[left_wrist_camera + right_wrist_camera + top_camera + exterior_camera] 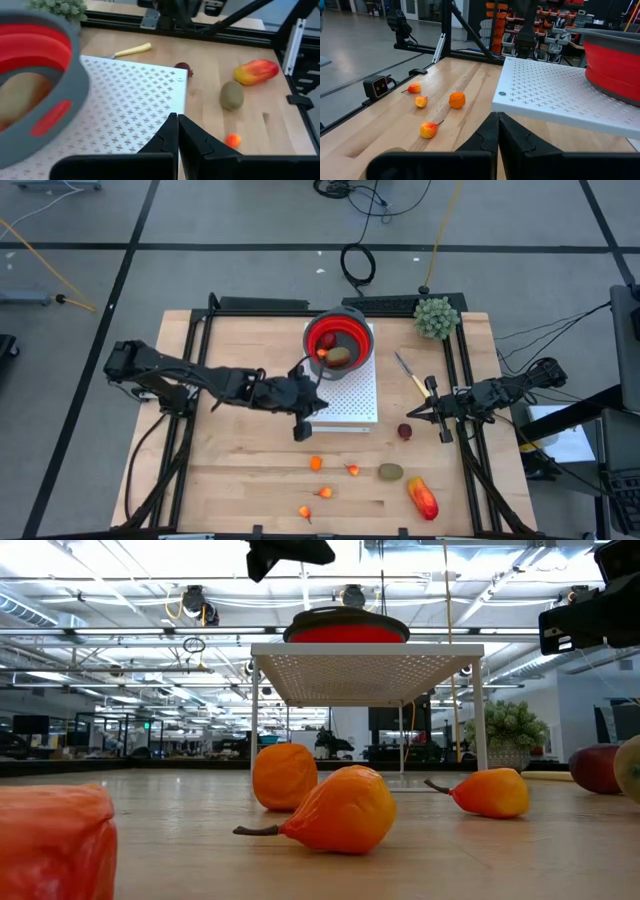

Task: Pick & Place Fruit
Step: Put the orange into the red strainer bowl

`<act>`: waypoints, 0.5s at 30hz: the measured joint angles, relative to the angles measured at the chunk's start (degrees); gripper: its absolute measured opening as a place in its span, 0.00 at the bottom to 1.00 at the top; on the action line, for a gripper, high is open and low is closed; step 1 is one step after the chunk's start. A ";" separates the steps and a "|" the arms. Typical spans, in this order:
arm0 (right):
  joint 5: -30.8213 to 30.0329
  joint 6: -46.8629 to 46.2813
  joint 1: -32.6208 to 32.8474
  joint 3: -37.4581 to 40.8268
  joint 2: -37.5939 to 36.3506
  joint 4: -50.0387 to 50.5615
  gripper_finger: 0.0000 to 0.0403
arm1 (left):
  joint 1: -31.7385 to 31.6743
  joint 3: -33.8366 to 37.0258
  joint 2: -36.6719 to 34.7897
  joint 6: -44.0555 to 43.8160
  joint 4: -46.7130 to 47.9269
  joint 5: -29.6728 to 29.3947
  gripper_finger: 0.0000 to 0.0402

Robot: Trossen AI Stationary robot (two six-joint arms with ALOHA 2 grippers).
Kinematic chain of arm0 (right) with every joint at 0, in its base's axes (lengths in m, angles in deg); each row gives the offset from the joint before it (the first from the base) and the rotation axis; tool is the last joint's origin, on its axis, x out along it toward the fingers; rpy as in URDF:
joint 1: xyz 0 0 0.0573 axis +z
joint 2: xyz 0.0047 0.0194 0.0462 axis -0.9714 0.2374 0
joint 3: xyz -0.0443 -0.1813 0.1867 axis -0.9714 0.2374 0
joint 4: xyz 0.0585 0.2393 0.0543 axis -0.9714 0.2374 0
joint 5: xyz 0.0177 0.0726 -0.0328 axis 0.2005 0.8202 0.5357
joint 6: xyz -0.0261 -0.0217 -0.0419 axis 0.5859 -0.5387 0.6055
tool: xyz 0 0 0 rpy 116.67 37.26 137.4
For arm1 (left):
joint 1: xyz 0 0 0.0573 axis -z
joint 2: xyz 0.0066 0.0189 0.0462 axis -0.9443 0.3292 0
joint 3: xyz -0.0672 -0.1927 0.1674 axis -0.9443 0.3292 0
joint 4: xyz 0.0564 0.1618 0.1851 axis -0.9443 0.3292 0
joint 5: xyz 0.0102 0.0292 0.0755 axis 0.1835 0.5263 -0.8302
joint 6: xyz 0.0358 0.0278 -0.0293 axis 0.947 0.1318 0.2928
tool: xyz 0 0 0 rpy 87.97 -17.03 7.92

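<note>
Lying loose on the table (pixel 240 490) before the white stand (pixel 350 402), small fruit (pixel 316 463) is judged light, hard, roll-prone, best gripped mid-body; left gripper (pixel 303 423) and right gripper (pixel 428 412) are pressed together, empty.

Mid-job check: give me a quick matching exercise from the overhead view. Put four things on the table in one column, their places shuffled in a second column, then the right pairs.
Things:
1. red bowl
2. yellow-handled knife
3. red-orange oblong fruit
4. green spiky plant

Places:
A. far right corner of the table
B. on the white perforated stand
C. bare wood between the stand and the right gripper
D. near edge of the table, right side

Pairs: 1-B, 2-C, 3-D, 4-A
</note>
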 joint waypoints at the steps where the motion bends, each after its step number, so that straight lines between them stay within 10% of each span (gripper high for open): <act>1: 0.00 -0.01 -0.02 0.00 0.00 0.01 0.00 | 0.65 0.00 -0.01 -0.03 0.00 -0.10 0.01; 15: 0.00 -0.01 0.00 -0.02 0.00 0.01 0.00 | 11.04 0.00 -0.01 -8.88 0.08 -3.61 0.00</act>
